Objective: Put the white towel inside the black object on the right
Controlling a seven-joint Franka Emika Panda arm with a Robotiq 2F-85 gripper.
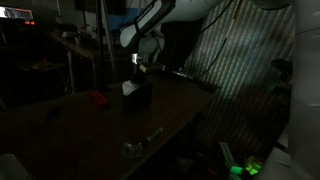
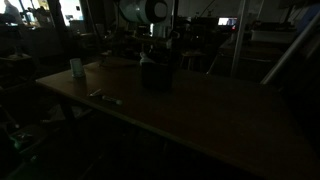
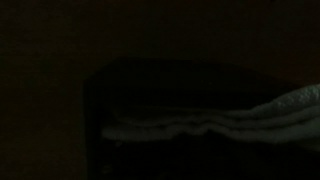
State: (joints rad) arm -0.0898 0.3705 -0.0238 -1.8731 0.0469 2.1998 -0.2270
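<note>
The scene is very dark. The black object point(image 1: 139, 99) is a box-like container on the table, and it also shows in an exterior view point(image 2: 157, 74). A piece of the white towel point(image 1: 128, 88) shows at its top edge. In the wrist view the towel point(image 3: 220, 124) lies as a pale folded band across the dark container point(image 3: 96, 110). My gripper point(image 1: 138, 66) hangs just above the container, and it also shows in an exterior view point(image 2: 156, 50). Its fingers are lost in the dark, so I cannot tell whether they are open, shut, or touching the towel.
A red thing point(image 1: 97, 98) lies on the table beside the container. Small shiny items point(image 1: 136, 148) lie near the table's front edge. A pale cup point(image 2: 77, 68) stands at a far corner, with small items point(image 2: 105, 98) near it. Racks and clutter surround the table.
</note>
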